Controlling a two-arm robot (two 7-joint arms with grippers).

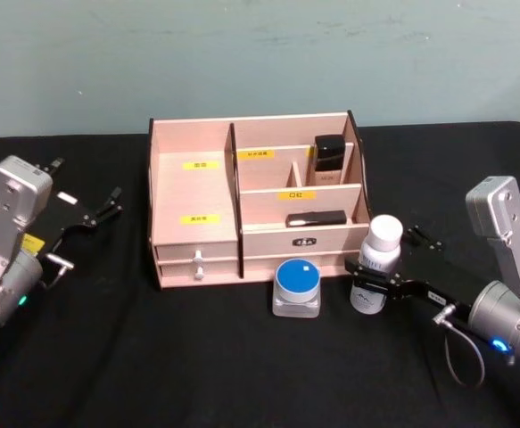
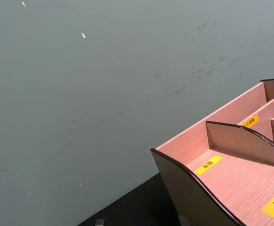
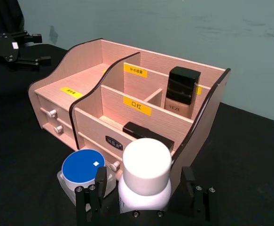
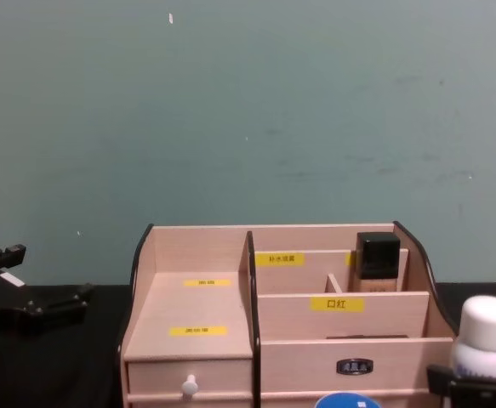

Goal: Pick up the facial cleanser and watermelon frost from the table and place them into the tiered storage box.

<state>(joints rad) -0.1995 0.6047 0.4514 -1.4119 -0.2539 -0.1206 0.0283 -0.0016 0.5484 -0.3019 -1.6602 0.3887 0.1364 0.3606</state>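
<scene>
While the right tool [image 1: 377,278] sits low over the black surface [image 1: 152,357], its jaws are spread wide, one on each side of a white-capped bottle [image 1: 380,259] that stands upright between them. In the right wrist view, a narrow gap shows between each finger [image 3: 100,184] and the bottle's body [image 3: 146,165], so the tool brackets the bottle without pressing on it.

Just to the left of this tool, near it but apart, a blue-lidded jar [image 1: 297,283] sits on the surface, close to the drawer front of the tiered storage box [image 1: 188,192]. The box lies just beyond the tool, with its dark-edged right side panel nearest the bottle. Behind the tool, the right-hand compartments hold a black-capped bottle [image 1: 329,159] upright at the back and a flat black case [image 1: 317,218] lying in the lower front slot. The wide left compartment with two yellow labels is farther from the tool, across the box.

The left tool [image 1: 86,189] hangs above the surface, well off the box's left end, with its jaws spread wide and nothing between them. From its wrist, the box's curved left wall [image 2: 183,188] shows close by.
</scene>
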